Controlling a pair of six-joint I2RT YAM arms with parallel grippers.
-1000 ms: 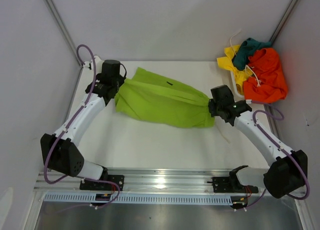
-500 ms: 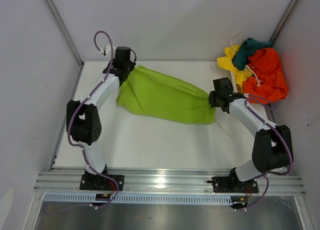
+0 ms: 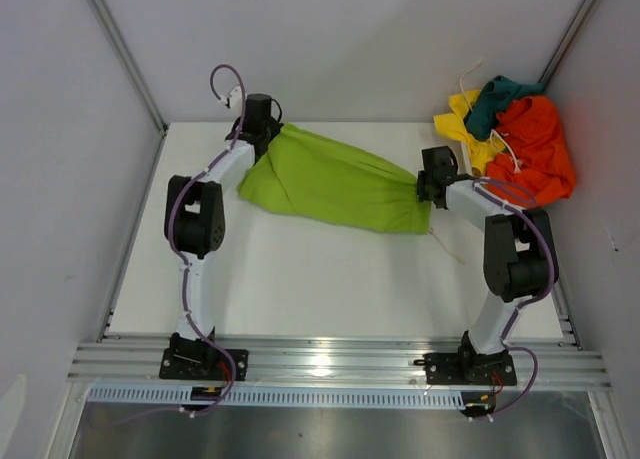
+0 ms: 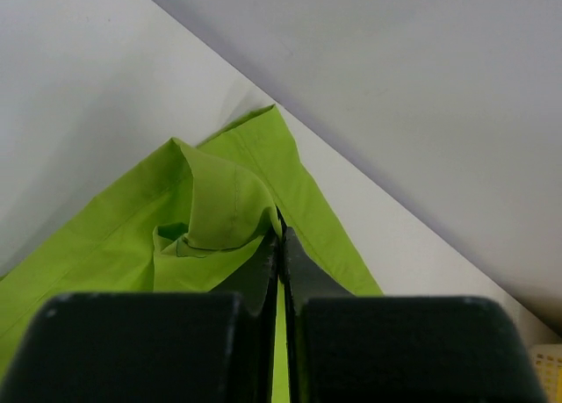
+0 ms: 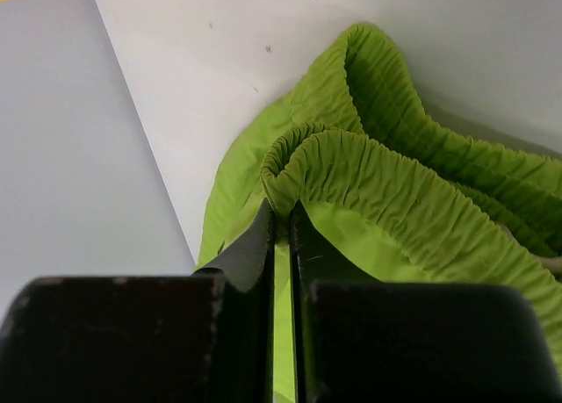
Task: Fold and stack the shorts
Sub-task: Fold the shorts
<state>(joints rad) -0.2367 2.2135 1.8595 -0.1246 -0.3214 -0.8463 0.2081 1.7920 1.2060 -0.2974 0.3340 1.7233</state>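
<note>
The lime green shorts (image 3: 335, 184) hang stretched between my two grippers over the back half of the table. My left gripper (image 3: 270, 139) is shut on a leg hem of the green shorts (image 4: 228, 201) at the far left. My right gripper (image 3: 425, 187) is shut on the gathered elastic waistband of the green shorts (image 5: 369, 166) at the right. The white drawstring (image 3: 445, 247) trails on the table below the right gripper. At the back right the orange shorts (image 3: 535, 149), yellow shorts (image 3: 462, 119) and dark teal shorts (image 3: 495, 99) lie heaped together.
White walls close in the table (image 3: 300, 279) at the back and both sides. The heap of shorts sits right behind my right gripper. A metal rail (image 3: 330, 364) with both arm bases runs along the near edge.
Both arms have stretched toward the back wall, carrying the green shorts farther back. The left gripper moved back and right, the right gripper back and slightly left.
</note>
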